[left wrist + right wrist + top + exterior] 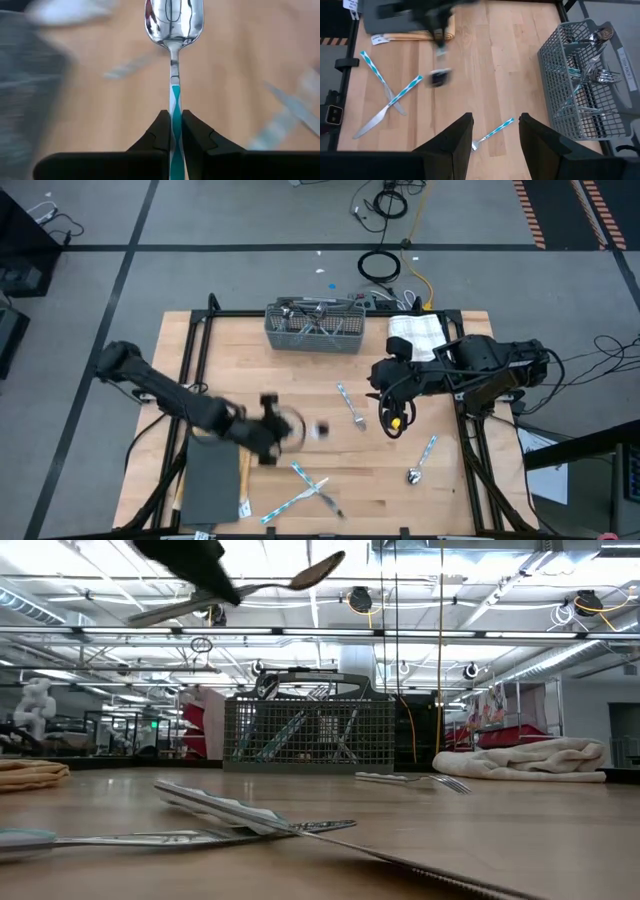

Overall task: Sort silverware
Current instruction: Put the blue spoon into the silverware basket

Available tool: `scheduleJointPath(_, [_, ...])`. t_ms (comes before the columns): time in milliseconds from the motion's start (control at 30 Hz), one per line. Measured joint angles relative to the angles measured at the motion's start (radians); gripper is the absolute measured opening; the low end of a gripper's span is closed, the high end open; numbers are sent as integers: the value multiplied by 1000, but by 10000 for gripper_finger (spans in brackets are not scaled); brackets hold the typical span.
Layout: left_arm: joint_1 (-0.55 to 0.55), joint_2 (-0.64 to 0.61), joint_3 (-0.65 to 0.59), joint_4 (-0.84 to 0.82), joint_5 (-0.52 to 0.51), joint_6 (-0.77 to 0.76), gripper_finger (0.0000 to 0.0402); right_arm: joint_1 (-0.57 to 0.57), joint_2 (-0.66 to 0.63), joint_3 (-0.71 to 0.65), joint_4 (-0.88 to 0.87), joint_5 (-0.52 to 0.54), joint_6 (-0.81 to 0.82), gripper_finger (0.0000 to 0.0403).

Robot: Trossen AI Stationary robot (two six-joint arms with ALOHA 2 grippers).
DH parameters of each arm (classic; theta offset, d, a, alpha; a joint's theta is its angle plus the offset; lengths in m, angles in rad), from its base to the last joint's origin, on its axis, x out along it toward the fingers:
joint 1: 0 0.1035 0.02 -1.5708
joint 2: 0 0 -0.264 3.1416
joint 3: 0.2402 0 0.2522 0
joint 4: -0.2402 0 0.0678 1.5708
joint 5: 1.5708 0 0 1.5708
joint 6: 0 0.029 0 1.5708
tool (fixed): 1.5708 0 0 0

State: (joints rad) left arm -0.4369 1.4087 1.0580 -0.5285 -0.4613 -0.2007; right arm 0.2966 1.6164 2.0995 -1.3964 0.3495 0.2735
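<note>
My left gripper is shut on a spoon with a shiny bowl and a blue-and-white handle. It hovers above the table's near-left middle, and the low view shows the spoon high over the table. My right gripper is open and touches nothing. It hangs above the table's right half, with a fork lying flat on the wood below it. More silverware lies flat on the table: a fork, a spoon and crossed pieces. The grey mesh basket holds several pieces. My left gripper pinches the spoon's patterned handle between its two fingers, about halfway along. The fingers cross the handle at a slant, and the bowl sticks out ahead of them. The spoon is lifted clear of the table, roughly level, its bowl end slightly raised.
The basket stands at the table's far edge, with a white folded towel to its right. A dark grey flat pad lies at the near left corner, below my left arm. Bare wood shows between the basket and the scattered pieces.
</note>
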Motion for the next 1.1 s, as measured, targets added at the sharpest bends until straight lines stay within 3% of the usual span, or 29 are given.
scheduleJointPath(233, [296, -193, -83, 102, -218, 90, 25, 0, -3, 0, 1, 52, -1, 151])
scheduleJointPath(333, [425, -280, -166, 299, -278, 190, 25, 0, -3, 0, 1, 66, 0, 151])
scheduleJointPath(433, [548, -361, -286, 599, -279, 260, 25, 0, -3, 0, 3, 73, 1, 151])
scheduleJointPath(567, [691, -409, -476, 1064, -164, 359, 25, 0, -3, 0, 11, 97, 2, 151])
scheduleJointPath(667, [778, -396, -577, 1294, -80, 361, 25, -1, -3, 0, 22, 102, 2, 151])
scheduleJointPath(867, [871, -306, -644, 1484, -49, 364, 25, -2, -3, 0, 41, 101, 7, 151])
scheduleJointPath(1100, [932, -102, -652, 1711, 80, 327, 25, -11, -3, 0, 40, 103, 28, 151])
